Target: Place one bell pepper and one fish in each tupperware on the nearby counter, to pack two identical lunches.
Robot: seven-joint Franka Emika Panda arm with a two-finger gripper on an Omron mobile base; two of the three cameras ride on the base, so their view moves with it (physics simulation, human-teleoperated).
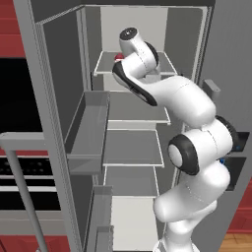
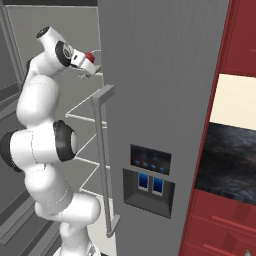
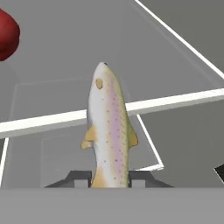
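A pale silvery-tan fish (image 3: 109,131) with a pink stripe points away from the hand, and my gripper (image 3: 109,179) is shut on its tail end. The white front edge of a fridge shelf (image 3: 175,99) runs behind the fish. One red bell pepper (image 3: 6,35) sits on the shelf at the upper left of the hand view. It also peeks out by the wrist as a red bell pepper (image 1: 118,57) and a red bell pepper (image 2: 90,56). The arm reaches into the upper fridge shelf (image 1: 108,66). A strip of black marbled counter (image 2: 232,160) lies to the right. The tupperware is out of view.
The fridge stands open with several grey shelves (image 1: 133,147). The left door's bin (image 1: 91,128) juts out beside the arm. The closed right door (image 2: 165,90) has a long handle (image 2: 102,150) and a dispenser (image 2: 150,182). Dark-red drawers (image 2: 220,225) sit under the counter.
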